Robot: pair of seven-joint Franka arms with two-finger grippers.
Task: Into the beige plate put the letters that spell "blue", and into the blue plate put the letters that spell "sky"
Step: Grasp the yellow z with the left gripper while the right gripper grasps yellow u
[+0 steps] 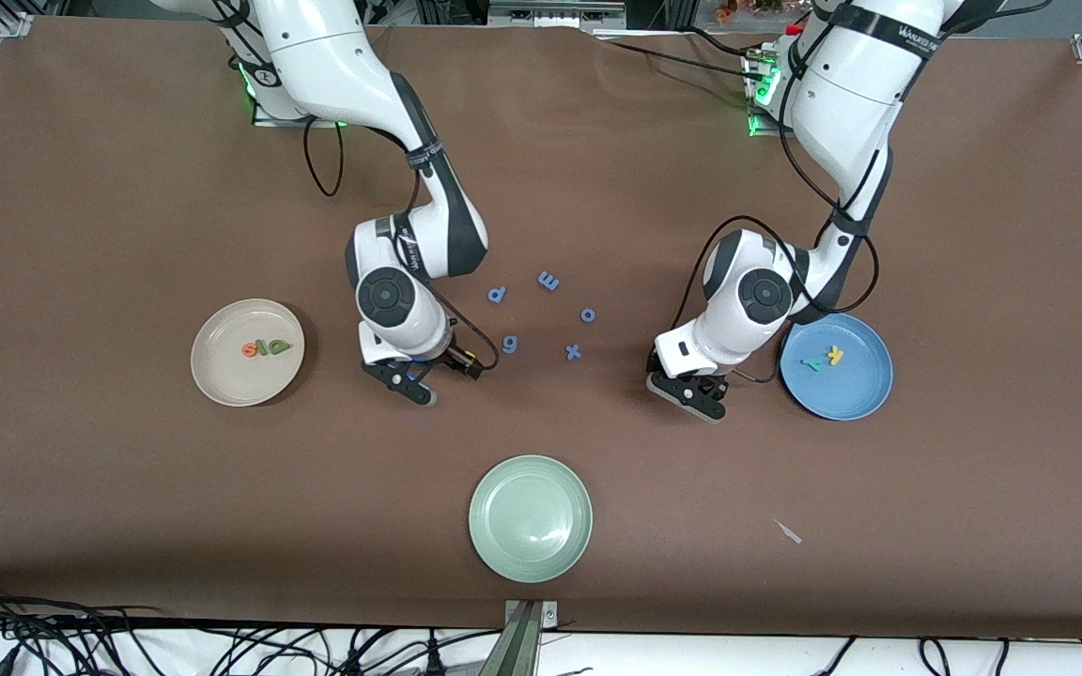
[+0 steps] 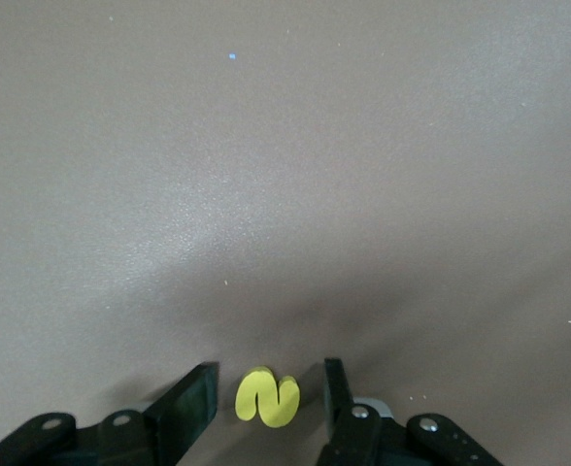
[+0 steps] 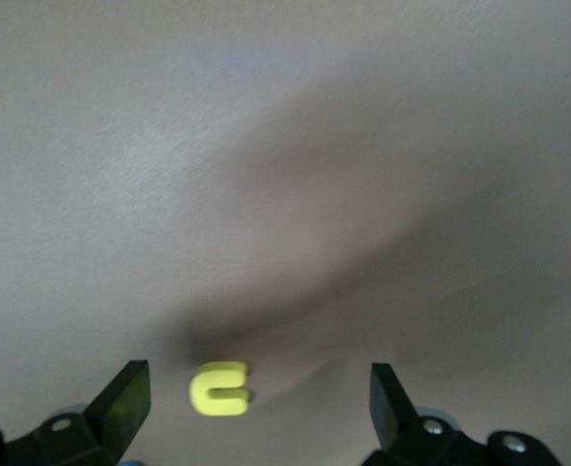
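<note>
My left gripper (image 2: 269, 375) is low over the table beside the blue plate (image 1: 843, 399), toward the middle. It is open around the yellow s (image 2: 266, 398), with a small gap on each side. The blue plate holds the teal y (image 1: 813, 362) and yellow k (image 1: 835, 354). My right gripper (image 3: 258, 379) is wide open over the yellow u (image 3: 219, 387), which lies on the table nearer one finger. That gripper (image 1: 409, 380) is between the beige plate (image 1: 229, 377) and the blue letters. The beige plate holds the orange e (image 1: 248, 349), green l (image 1: 262, 348) and dark green b (image 1: 276, 347).
Several all-blue letters (image 1: 509, 345) lie scattered on the brown table between the two grippers. A pale green plate (image 1: 530, 517) sits nearer the front camera, at the middle. A small scrap (image 1: 788, 531) lies near it toward the left arm's end.
</note>
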